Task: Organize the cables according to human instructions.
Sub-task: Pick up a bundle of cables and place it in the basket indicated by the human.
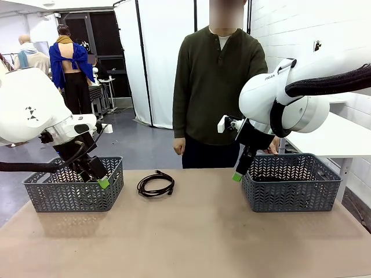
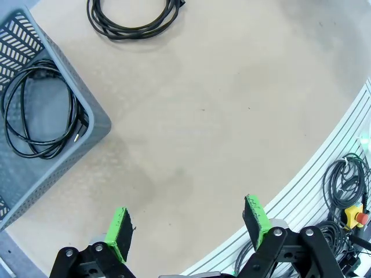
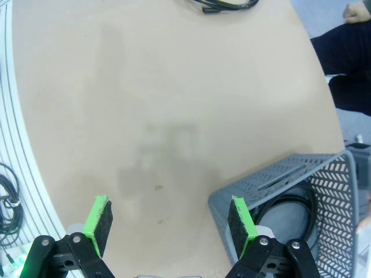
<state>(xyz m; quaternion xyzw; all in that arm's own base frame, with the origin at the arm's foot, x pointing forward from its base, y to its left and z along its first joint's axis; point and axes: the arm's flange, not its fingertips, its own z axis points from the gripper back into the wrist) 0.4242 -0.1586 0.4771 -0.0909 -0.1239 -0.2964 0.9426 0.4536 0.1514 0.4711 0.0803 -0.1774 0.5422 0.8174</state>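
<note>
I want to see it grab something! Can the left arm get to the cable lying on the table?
Probably yes. The cable lies alone on bare table, just beside the left basket, and the left pincer hangs open nearby with nothing between.

Right gripper (image 3: 168, 226) above the tan worktop (image 3: 174, 104), jaws spread wide, green pads (image 3: 99, 223) empty. Grey lattice basket (image 3: 330, 191) at lower right, holding a coiled black cable (image 3: 301, 202). Second black cable (image 3: 223, 6) at top edge. Person's hand (image 3: 356, 11) at upper right.
</note>
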